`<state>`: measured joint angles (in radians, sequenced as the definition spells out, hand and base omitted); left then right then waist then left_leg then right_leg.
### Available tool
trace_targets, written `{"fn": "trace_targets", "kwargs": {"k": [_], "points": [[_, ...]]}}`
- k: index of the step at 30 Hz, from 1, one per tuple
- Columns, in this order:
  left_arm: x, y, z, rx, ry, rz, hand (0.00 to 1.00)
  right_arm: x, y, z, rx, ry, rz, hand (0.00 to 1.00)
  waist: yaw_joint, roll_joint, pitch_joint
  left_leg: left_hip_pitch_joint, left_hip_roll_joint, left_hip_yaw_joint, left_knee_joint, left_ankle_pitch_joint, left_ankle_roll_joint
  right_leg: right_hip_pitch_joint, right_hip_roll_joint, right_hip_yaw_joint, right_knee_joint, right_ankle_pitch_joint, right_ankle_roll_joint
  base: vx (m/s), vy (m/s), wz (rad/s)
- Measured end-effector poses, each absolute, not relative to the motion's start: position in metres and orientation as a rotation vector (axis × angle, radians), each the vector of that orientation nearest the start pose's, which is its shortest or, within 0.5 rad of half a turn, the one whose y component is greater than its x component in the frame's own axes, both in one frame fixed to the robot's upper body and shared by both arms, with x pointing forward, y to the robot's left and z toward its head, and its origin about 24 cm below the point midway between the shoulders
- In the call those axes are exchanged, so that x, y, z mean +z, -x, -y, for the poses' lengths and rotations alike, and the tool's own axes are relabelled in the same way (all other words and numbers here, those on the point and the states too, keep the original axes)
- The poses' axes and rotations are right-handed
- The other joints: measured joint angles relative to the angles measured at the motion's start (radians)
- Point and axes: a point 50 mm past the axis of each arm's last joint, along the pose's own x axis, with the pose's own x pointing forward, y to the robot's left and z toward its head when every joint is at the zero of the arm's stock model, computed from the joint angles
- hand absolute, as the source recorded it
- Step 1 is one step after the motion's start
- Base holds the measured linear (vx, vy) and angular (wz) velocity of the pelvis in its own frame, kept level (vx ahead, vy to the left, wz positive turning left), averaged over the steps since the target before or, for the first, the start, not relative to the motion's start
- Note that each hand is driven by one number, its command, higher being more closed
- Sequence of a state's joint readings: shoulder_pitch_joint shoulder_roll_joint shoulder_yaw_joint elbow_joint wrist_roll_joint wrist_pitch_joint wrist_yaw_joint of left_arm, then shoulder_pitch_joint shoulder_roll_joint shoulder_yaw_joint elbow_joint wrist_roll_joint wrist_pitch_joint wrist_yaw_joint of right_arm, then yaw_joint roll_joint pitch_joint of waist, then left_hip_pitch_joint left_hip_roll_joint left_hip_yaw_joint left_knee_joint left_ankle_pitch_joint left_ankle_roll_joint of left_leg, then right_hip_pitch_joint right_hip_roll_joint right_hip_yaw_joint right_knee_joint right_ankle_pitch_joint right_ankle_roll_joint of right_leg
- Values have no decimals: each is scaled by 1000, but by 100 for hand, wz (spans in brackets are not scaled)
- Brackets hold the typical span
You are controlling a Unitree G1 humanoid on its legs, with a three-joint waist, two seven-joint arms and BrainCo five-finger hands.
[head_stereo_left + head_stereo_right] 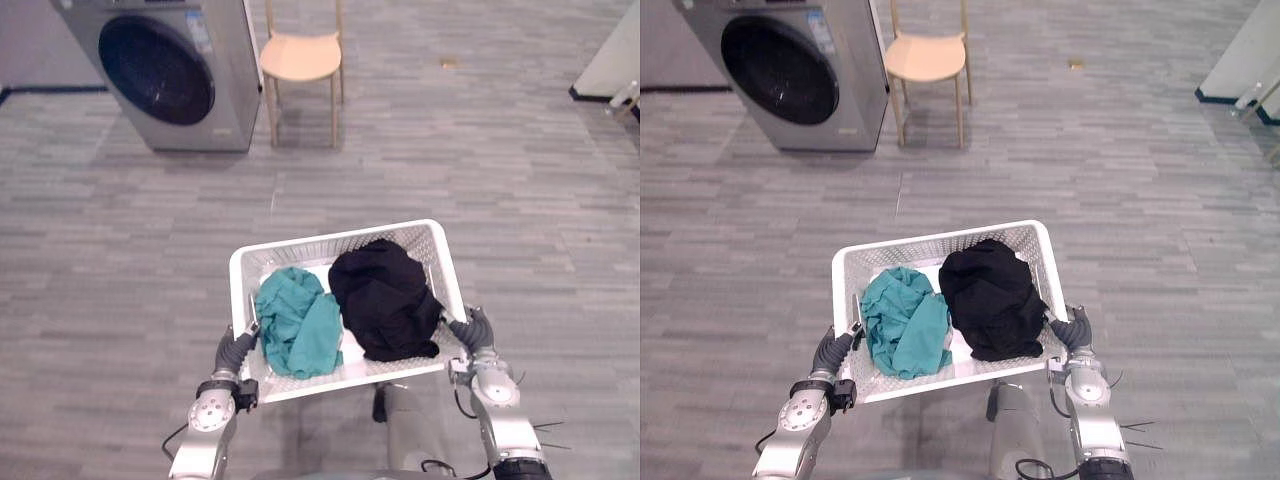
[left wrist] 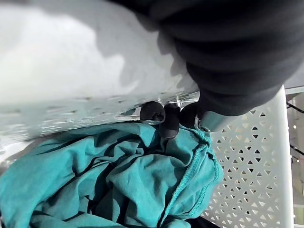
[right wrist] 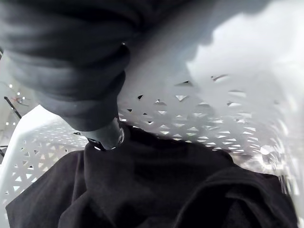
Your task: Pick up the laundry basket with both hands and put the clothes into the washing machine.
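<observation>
The basket (image 1: 330, 240) hangs in front of the robot, one hand at each short side so the load sits level. The left hand (image 1: 238, 350) hooks its fingers (image 2: 153, 112) over the rim, dark tips just touching the teal cloth (image 1: 295, 320). The right hand (image 1: 472, 328) grips the opposite rim, a finger (image 3: 108, 135) curled inside against the black garment (image 1: 385, 295). Both clothes lie side by side in the basket. The washer (image 1: 165, 70), door apparently shut, stands well ahead to the left beside a chair (image 1: 300, 58), so carrying comes next.
</observation>
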<state>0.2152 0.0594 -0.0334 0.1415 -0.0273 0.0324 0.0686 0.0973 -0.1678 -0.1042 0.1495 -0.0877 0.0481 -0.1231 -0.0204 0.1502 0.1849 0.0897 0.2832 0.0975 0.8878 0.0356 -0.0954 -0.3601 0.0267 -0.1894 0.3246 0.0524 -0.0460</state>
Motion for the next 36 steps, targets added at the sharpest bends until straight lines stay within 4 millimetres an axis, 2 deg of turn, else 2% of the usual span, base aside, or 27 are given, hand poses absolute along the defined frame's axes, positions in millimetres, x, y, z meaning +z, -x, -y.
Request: {"fn": "trace_targets", "kwargs": {"k": [1, 3, 6, 7, 8, 9, 10, 11, 12, 13, 16, 17, 18, 20, 22, 24, 25, 27, 28, 29, 30, 31, 32, 33, 34, 35, 36], "points": [[-43, -191, -170, 99, -34, -399, 100, -10, -221, 223, -248, 264, -276, 100, 10, 6, -1, -48, 28, -4, 113, 27, -5, 48, 17, -3, -19, -14, -4, 872, -227, -40], [-42, -192, -168, 96, -21, -389, 100, -4, -223, 224, -262, 267, -250, 100, 43, -32, 21, -255, 30, 28, 346, -164, 53, 244, 37, 31, -150, -36, -21, 684, -141, -32], [-36, -193, -168, 100, 10, -348, 100, 6, -230, 224, -254, 268, -204, 100, 72, -56, 26, -435, -61, 89, 35, -285, 66, 398, 10, 61, -282, -65, -6, 669, -22, -22], [-36, -194, -167, 99, 13, -346, 100, 7, -231, 224, -254, 271, -201, 100, 73, -53, 27, -455, -82, 87, -68, -283, 66, 422, 6, 62, -292, -79, 0, 583, 100, -9], [-36, -193, -166, 99, 18, -346, 100, 6, -231, 225, -254, 274, -208, 100, 75, -52, 27, -463, -143, 49, -402, -235, 12, 483, -10, 70, -309, -120, 22, 593, 142, -7], [-36, -191, -166, 100, 20, -349, 100, 5, -230, 226, -253, 275, -213, 100, 80, -47, 24, -454, -152, 30, -527, -197, -6, 507, -11, 78, -318, -136, 31, 594, 160, -25], [-36, -188, -166, 101, 21, -350, 100, 3, -231, 227, -250, 282, -221, 100, 93, -42, 23, -450, -150, 21, -605, -100, -15, 542, -11, 92, -334, -158, 48, 593, 198, -46], [-37, -186, -166, 106, 20, -357, 100, -2, -230, 224, -240, 279, -239, 100, 99, -53, 20, -435, -166, 45, -577, -17, 40, 582, -26, 115, -342, -191, 67, 617, 223, -20], [-37, -186, -171, 108, 3, -359, 100, -4, -230, 220, -235, 268, -247, 100, 90, -88, 13, -449, -200, 52, -522, -59, 91, 597, -75, 108, -329, -223, 93, 631, 228, 4], [-36, -187, -170, 105, 2, -358, 100, -5, -231, 221, -236, 269, -250, 100, 88, -92, 12, -459, -207, 58, -483, -89, 107, 591, -90, 110, -306, -232, 106, 639, 231, 9], [-39, -184, -169, 99, 1, -380, 100, -9, -230, 221, -235, 261, -269, 100, 98, -99, 11, -426, -227, 105, -369, -258, 129, 434, -148, 179, 141, -317, 259, 680, 276, -26], [-40, -183, -173, 95, -19, -391, 100, -16, -229, 218, -235, 243, -296, 100, 88, -115, 13, -368, -256, 109, -367, -306, 136, 324, -179, 209, 429, -273, 322, 448, 172, -5], [-40, -182, -175, 93, -31, -398, 100, -20, -227, 216, -234, 236, -315, 100, 85, -122, 13, -331, -271, 109, -374, -326, 138, 280, -191, 213, 550, -270, 318, 586, 178, -2], [-42, -180, -178, 88, -53, -412, 100, -31, -222, 214, -229, 224, -363, 100, 74, -119, 10, -179, -291, 112, -446, -366, 154, 177, -207, 169, 719, -302, 226, 538, 119, 5], [-38, -183, -183, 86, -78, -395, 100, -27, -224, 210, -212, 230, -343, 100, 54, -114, 7, -50, -302, 82, -569, -375, 158, 44, -185, 81, 599, -352, 138, 699, 84, 25], [-36, -187, -183, 78, -84, -382, 100, -27, -223, 212, -214, 234, -342, 100, 31, -109, 4, 19, -295, 37, -625, -382, 145, -30, -141, 64, 339, -326, 118, 663, 14, 64], [-36, -188, -181, 71, -86, -381, 100, -27, -222, 214, -217, 240, -345, 100, 11, -115, 2, 68, -294, 25, -664, -383, 135, -45, -124, 75, 82, -226, 139, 634, -25, 77], [-39, -186, -181, 63, -93, -394, 100, -29, -219, 215, -218, 245, -353, 100, 7, -144, -5, 151, -319, -11, -696, -393, 97, -72, -115, 103, -133, -89, 163, 626, -71, 50], [-41, -184, -181, 60, -96, -405, 100, -31, -217, 215, -218, 246, -362, 100, 6, -153, -11, 181, -324, -22, -694, -401, 83, -72, -113, 116, -151, -58, 138, 757, -129, 63], [-48, -179, -177, 48, -92, -437, 100, -35, -210, 218, -225, 252, -388, 100, -4, -130, -32, 220, -303, -66, -671, -405, 76, -57, -96, 144, -101, 103, 88, 799, -153, 62], [-53, -177, -167, 39, -66, -459, 100, -36, -206, 227, -240, 272, -398, 100, -1, -61, -64, 192, -243, -85, -582, -400, 68, -52, -62, 115, -49, 93, 71, 809, -145, 61], [-53, -178, -163, 36, -56, -454, 100, -34, -207, 228, -247, 271, -393, 100, -3, -45, -63, 157, -219, -93, -493, -384, 41, -42, -55, 94, -29, 60, 64, 778, -143, 46], [-52, -180, -162, 43, -51, -448, 100, -31, -207, 229, -253, 270, -382, 100, -7, -28, -55, 72, -192, -97, -271, -288, 1, -4, -41, 59, 4, 1, 50, 732, -147, 47], [-52, -179, -162, 57, -37, -452, 100, -27, -203, 229, -253, 271, -365, 100, 0, -27, -50, -30, -156, -84, -34, -48, -45, 72, -31, 47, -2, -49, 41, 850, -174, 37], [-53, -178, -163, 60, -39, -454, 100, -26, -202, 228, -254, 269, -361, 100, 8, -28, -48, -51, -137, -81, 17, -29, -53, 93, -31, 45, -9, -56, 37, 790, -139, 28], [-53, -176, -164, 60, -37, -455, 100, -20, -201, 228, -269, 243, -330, 100, 13, -28, -43, -166, -40, -10, 256, -90, -3, 217, -16, 18, -70, -78, 33, 625, -93, 20], [-51, -179, -163, 53, -36, -440, 100, -16, -202, 229, -284, 234, -311, 100, 31, -49, -35, -243, -5, 52, 307, -168, 62, 309, -23, 19, -136, -86, 32, 475, -54, 21]]}}
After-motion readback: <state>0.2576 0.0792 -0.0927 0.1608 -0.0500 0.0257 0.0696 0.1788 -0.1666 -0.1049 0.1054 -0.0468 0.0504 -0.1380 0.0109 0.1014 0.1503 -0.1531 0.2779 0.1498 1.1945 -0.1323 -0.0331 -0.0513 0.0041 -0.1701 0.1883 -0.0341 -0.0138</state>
